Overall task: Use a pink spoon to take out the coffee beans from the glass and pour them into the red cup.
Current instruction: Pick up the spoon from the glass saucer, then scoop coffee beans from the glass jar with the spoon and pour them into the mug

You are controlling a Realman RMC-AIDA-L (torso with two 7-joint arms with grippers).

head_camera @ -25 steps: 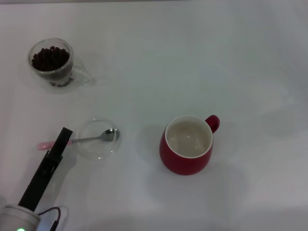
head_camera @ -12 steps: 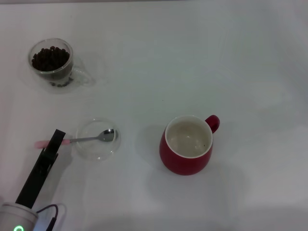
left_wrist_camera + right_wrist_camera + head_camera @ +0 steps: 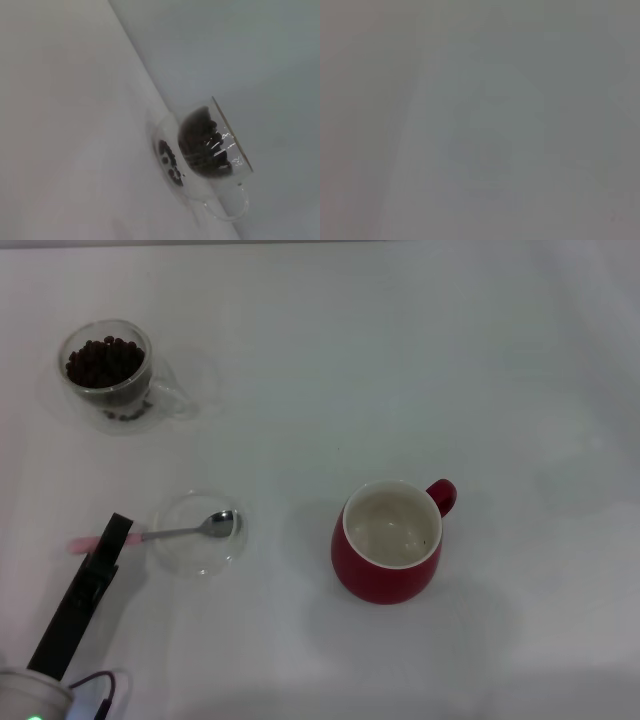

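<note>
Here, left end effector (image 3: 112,535) at pink spoon (image 3: 160,533)

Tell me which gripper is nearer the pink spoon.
Left. The left gripper is at the pink spoon, right over its handle beside the glass dish. The right gripper is out of every view, so its distance cannot be judged.

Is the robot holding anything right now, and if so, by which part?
It cannot be told. The left hand is at the pale handle end of the pink spoon, whose bowl lies in the glass dish. The right hand is out of view.
</note>
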